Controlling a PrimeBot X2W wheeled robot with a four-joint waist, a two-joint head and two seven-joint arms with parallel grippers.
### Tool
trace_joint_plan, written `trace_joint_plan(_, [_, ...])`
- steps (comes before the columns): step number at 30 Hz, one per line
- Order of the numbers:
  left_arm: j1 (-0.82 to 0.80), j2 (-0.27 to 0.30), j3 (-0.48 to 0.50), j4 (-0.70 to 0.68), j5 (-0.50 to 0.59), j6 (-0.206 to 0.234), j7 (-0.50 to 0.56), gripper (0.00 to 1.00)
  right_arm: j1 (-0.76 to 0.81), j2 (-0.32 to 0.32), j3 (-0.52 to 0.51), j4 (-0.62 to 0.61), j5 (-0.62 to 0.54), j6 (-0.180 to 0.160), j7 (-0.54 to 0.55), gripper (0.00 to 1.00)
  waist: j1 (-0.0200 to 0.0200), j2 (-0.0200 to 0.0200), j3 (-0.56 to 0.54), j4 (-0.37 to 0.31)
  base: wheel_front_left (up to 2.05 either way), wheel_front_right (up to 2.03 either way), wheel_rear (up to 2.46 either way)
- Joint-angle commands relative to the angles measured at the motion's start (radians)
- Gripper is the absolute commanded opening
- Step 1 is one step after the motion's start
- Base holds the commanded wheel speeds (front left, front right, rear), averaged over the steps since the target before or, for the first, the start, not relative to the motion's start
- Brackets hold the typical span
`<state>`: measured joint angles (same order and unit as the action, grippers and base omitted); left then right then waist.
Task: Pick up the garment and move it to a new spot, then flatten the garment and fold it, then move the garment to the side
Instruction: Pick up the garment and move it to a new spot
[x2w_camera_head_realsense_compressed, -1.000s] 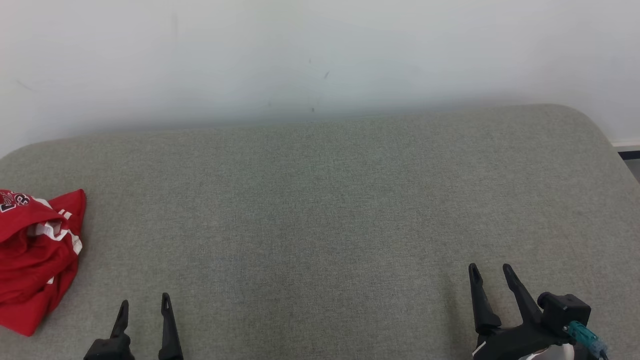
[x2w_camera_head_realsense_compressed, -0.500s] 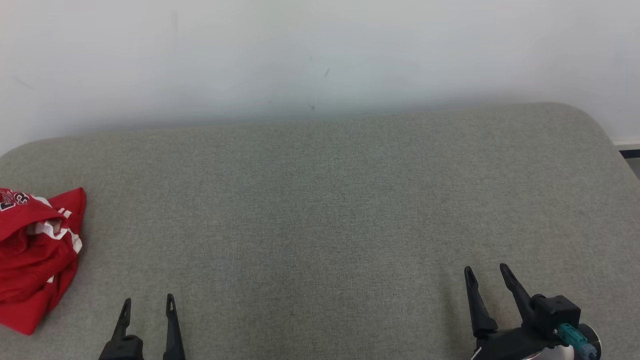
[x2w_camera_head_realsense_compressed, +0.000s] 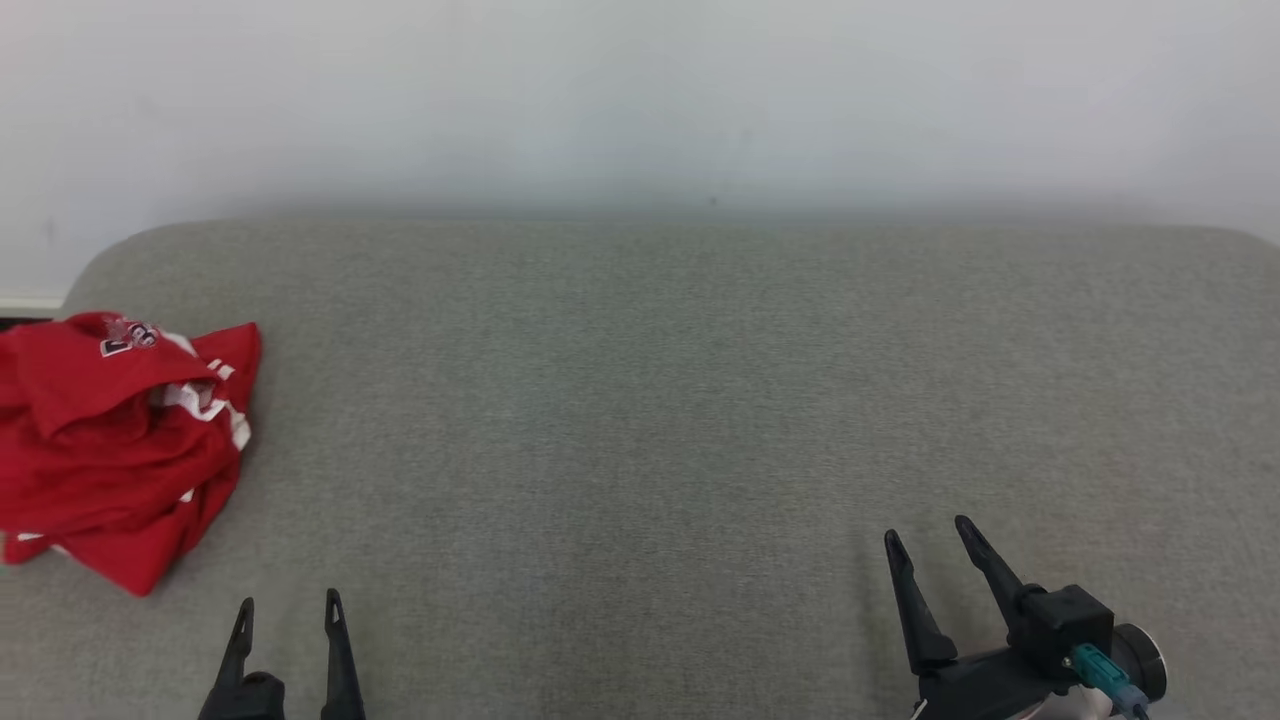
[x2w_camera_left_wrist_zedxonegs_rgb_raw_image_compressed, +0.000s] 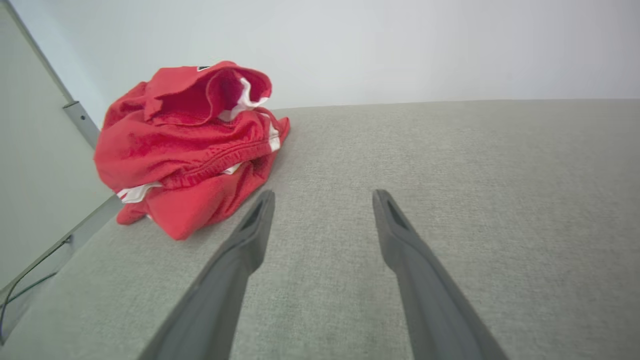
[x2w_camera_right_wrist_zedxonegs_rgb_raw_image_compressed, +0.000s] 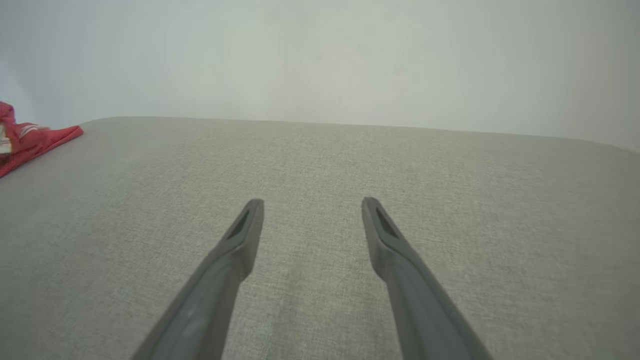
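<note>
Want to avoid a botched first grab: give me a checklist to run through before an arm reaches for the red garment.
1. Left gripper open and empty: ok.
2. Right gripper open and empty: ok.
3. Garment located, a crumpled heap at the left end of the cushion: ok.
4. Nearer arm chosen: ok, the left gripper is much closer to the garment.
5. Nothing lying between left gripper and garment: ok, just bare cushion.
6. Garment wholly on the cushion: cannot tell; it sits by the cushion's left edge and the head view cuts it off.
</note>
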<state>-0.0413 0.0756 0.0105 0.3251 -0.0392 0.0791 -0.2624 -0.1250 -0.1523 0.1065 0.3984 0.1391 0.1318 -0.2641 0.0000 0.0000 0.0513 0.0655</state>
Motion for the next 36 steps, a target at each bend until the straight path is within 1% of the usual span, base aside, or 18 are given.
trace_joint_plan(1, [0.009, -0.002, 0.013, 0.003, -0.004, -0.002, -0.004, 1.0, -0.01, 0.005, 0.016, -0.002, 0.005, -0.002, 0.0, 1.0, 0.0, 0.0, 0.01, 0.108, 0.0, 0.0, 0.0])
trace_joint_plan(7, [0.04, -0.001, 0.055, 0.001, -0.012, -0.007, -0.004, 1.0, -0.019, 0.018, 0.07, 0.001, 0.009, -0.002, 0.0, 1.0, 0.0, 0.0, 0.006, 0.247, 0.0, 0.0, 0.0])
trace_joint_plan(8, [0.04, -0.001, 0.055, 0.001, -0.012, -0.007, -0.004, 1.0, -0.019, 0.018, 0.07, 0.001, 0.009, -0.002, 0.0, 1.0, 0.0, 0.0, 0.006, 0.247, 0.0, 0.0, 0.0])
trace_joint_plan(13, [0.064, -0.005, 0.088, 0.002, -0.02, -0.019, -0.004, 1.0, -0.028, 0.019, 0.102, 0.006, 0.02, -0.002, -0.001, 1.0, 0.0, 0.0, 0.004, 0.353, 0.0, 0.0, 0.0])
trace_joint_plan(18, [0.087, -0.009, 0.119, 0.005, -0.03, -0.033, -0.004, 1.0, -0.03, 0.028, 0.129, 0.013, 0.026, -0.002, 0.0, 1.0, 0.0, 0.0, -0.001, 0.415, 0.0, 0.0, 0.0])
trace_joint_plan(23, [0.1, -0.016, 0.149, 0.014, -0.052, -0.054, -0.004, 1.0, -0.029, 0.025, 0.138, 0.015, 0.028, -0.002, 0.0, 1.0, 0.0, 0.0, 0.001, 0.429, 0.0, 0.0, 0.0])
trace_joint_plan(28, [0.074, -0.022, 0.174, 0.027, -0.077, -0.089, -0.004, 1.0, -0.028, 0.011, 0.138, 0.021, 0.035, -0.002, 0.0, 1.0, 0.0, 0.0, 0.012, 0.408, 0.0, 0.0, 0.0])
trace_joint_plan(30, [0.052, -0.022, 0.184, 0.022, -0.087, -0.106, -0.004, 1.0, -0.03, 0.007, 0.137, 0.02, 0.035, -0.002, 0.0, 1.0, 0.0, 0.0, 0.019, 0.396, 0.0, 0.0, 0.0])
trace_joint_plan(32, [0.028, -0.024, 0.192, 0.032, -0.104, -0.138, -0.004, 1.0, -0.035, -0.001, 0.141, 0.018, 0.035, -0.002, 0.0, 1.0, 0.0, 0.0, 0.031, 0.38, 0.0, 0.0, 0.0])
trace_joint_plan(33, [0.008, -0.02, 0.199, 0.036, -0.111, -0.151, -0.004, 1.0, -0.038, -0.006, 0.139, 0.017, 0.036, -0.002, 0.0, 1.0, 0.0, 0.0, 0.037, 0.373, 0.0, 0.0, 0.0])
trace_joint_plan(36, [-0.07, 0.018, 0.206, 0.04, -0.101, -0.181, -0.004, 1.0, -0.043, -0.025, 0.139, 0.014, 0.039, -0.002, 0.0, 1.0, 0.0, 0.0, 0.062, 0.35, 0.0, 0.0, 0.0])
